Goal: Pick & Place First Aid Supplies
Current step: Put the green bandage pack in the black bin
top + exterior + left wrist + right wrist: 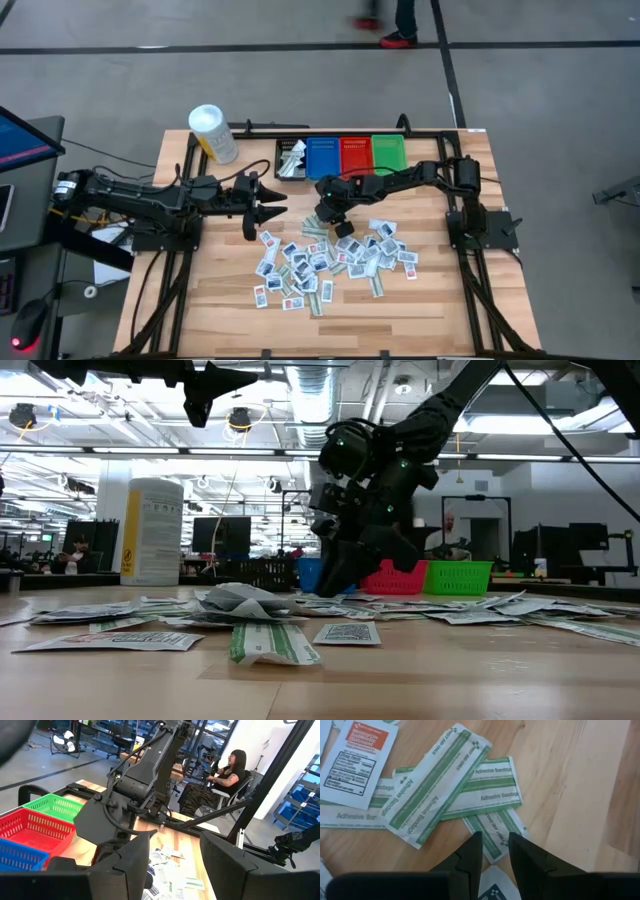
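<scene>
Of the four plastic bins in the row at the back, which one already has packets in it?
The black plastic bin, at the left end of the row beside the blue one. White packets lie in it.

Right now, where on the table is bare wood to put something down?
Free: the near strip between the packets and the table edge, and the wood left of them under the left gripper. Crowded: the centre, where the right gripper works, and the bins behind it.

I count four bins (pixel 340 156): black, blue, red, green. One white tub (pixel 212 132) stands nearby. Dozens of first aid packets (pixel 335 260) lie scattered.
</scene>
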